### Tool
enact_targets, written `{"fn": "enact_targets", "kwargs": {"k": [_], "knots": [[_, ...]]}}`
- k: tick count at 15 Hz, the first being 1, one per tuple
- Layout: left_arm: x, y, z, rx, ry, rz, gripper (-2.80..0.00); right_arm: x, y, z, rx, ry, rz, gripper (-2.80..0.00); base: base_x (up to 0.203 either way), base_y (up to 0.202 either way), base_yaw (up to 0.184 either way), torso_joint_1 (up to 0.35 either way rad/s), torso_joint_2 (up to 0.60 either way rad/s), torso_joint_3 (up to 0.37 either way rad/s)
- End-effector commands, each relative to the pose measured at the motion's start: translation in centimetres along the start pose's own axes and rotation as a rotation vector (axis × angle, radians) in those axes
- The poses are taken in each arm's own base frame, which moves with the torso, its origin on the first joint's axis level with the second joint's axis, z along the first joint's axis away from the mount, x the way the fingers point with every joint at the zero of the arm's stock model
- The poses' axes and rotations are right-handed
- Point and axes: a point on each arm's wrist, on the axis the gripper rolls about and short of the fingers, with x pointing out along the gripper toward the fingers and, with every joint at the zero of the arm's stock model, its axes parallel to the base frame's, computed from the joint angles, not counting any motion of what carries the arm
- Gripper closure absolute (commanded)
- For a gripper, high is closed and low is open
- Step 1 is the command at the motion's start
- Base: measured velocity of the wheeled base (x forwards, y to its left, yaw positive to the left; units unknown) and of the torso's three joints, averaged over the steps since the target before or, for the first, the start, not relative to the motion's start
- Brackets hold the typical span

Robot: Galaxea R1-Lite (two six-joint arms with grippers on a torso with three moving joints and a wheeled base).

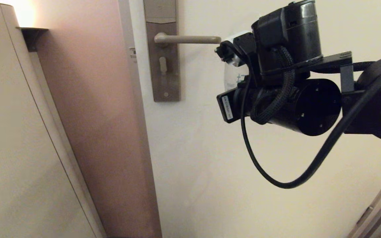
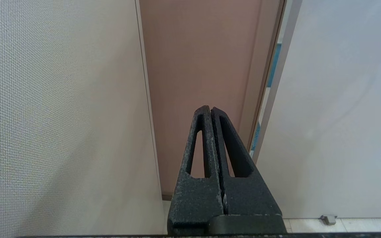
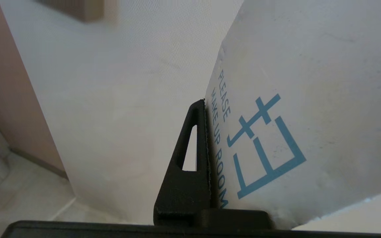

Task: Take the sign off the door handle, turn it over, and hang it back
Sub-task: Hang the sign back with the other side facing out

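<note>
The sign (image 3: pixel 309 82) is off the door handle, and my right gripper (image 3: pixel 207 102) is shut on it. Its white "PLEASE MAKE UP ROOM" side faces the right wrist camera, and it hides one finger. In the head view only white slivers of the sign (image 1: pixel 232 76) show behind my right gripper (image 1: pixel 224 52), which sits just right of the free end of the door handle (image 1: pixel 187 39). The lever is bare and horizontal on its tall backplate (image 1: pixel 162 66) with a keyhole. My left gripper (image 2: pixel 210 109) is shut on nothing, low near the door frame, and is outside the head view.
The cream door (image 1: pixel 210 165) fills the middle. A brown-pink door frame (image 1: pixel 101 115) runs along its left, with a pale wall panel (image 1: pixel 12 132) beyond. My right arm's cable (image 1: pixel 276 180) loops down in front of the door.
</note>
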Motion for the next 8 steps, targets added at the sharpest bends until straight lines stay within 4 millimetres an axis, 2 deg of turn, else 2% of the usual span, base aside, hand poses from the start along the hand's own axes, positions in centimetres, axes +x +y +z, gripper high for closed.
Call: {"fn": "enact_targets", "kwargs": {"k": [1,5,8], "knots": [[0.0,0.0,0.0,-0.001,0.002,0.001,0.00,0.9,0.9,0.0,-0.007,0.005,-0.001,0.00,0.000,0.000,0.000,0.000,0.00,0.000],[0.0,0.0,0.1,-0.001,-0.001,0.001,0.00,1.6,1.3,0.2,-0.005,0.003,-0.004,0.00,0.000,0.000,0.000,0.000,0.00,0.000],[0.0,0.0,0.0,-0.001,0.003,-0.001,0.00,2.2,0.7,0.1,0.002,0.012,-0.024,0.00,0.000,0.000,0.000,0.000,0.00,0.000]]}}
